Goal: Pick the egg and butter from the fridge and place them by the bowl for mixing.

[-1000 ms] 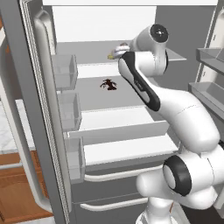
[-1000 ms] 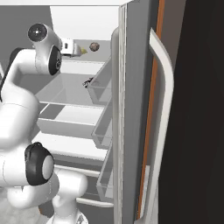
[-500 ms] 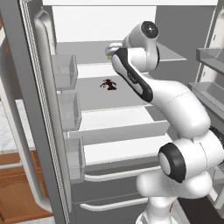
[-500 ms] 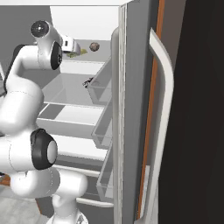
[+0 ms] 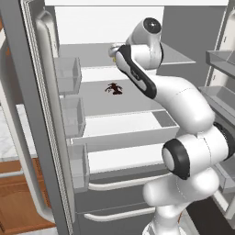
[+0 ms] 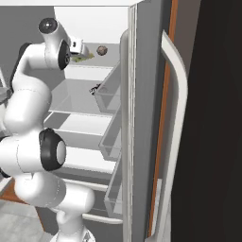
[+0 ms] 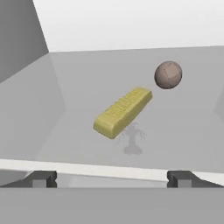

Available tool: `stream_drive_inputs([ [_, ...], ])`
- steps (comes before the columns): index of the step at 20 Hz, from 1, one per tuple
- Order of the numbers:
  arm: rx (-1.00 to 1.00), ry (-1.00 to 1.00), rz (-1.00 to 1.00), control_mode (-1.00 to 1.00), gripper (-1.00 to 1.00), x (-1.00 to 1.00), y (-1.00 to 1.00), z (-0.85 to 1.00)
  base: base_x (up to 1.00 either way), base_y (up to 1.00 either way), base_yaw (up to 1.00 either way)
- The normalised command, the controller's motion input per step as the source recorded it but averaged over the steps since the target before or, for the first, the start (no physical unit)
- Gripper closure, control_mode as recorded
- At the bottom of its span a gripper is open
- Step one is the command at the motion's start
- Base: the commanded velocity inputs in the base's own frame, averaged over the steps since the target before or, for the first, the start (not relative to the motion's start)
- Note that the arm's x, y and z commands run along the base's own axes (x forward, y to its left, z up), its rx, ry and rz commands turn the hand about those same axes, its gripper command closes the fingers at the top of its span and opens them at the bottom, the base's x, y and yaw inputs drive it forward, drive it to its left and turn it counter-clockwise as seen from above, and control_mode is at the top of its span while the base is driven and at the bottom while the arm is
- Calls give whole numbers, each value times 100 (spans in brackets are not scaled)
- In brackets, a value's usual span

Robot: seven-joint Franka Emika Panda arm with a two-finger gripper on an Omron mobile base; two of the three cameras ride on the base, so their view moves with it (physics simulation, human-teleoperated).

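Beyond my fingers (image 7: 112, 179), spread wide and holding nothing, lies the butter (image 7: 123, 112); egg (image 7: 168, 75) just behind it.

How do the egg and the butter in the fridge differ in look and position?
The egg is a round, brownish-grey ball; the butter is a long, pale-yellow rectangular stick. The butter looks longer than the egg. In the hand view the butter lies diagonally and nearer the open fingers, the egg farther back and to the right. Both sit untouched on the same fridge shelf.
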Motion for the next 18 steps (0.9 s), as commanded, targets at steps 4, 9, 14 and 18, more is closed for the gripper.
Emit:
stream_drive_inputs([
  [4,0,2,0,-100,-100,17,0,-9,0,0,0],
  [9,0,1,0,-100,-100,24,0,-15,0,0,0],
  [14,0,0,0,-100,-100,31,0,-10,0,0,0],
  [18,0,0,0,-100,-100,36,0,-1,0,0,0],
])
